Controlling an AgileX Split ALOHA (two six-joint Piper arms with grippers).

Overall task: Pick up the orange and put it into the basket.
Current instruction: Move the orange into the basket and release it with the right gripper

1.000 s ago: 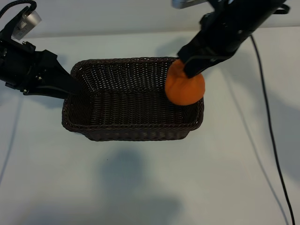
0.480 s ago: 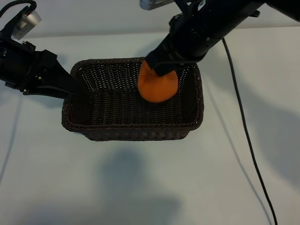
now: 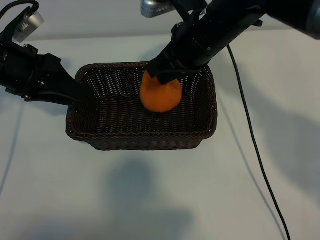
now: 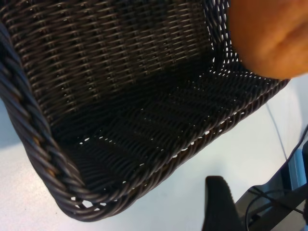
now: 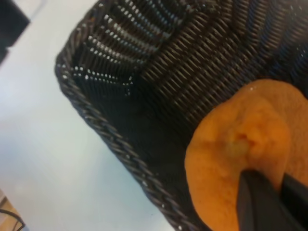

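The orange [image 3: 161, 95] hangs above the middle of the dark wicker basket [image 3: 140, 135], a little toward its far wall. My right gripper [image 3: 162, 76] is shut on the orange's top, its dark fingers [image 5: 252, 192] pinching the skin beside the stem dimple of the orange [image 5: 231, 159]. Below it the basket's floor and braided rim [image 5: 110, 134] show. My left gripper [image 3: 75, 92] sits at the basket's left end, open. One of its fingers [image 4: 219, 202] stands over the table, apart from the basket's rim [image 4: 29, 125]. The orange [image 4: 269, 33] shows at that view's edge.
The basket stands on a white table [image 3: 150, 200] and holds nothing inside. A black cable [image 3: 250, 135] trails from the right arm across the table on the right. The left arm's body [image 3: 25, 70] fills the far left.
My right gripper has carried the orange leftward from the basket's right rim to above its middle. The left arm and the basket have not moved.
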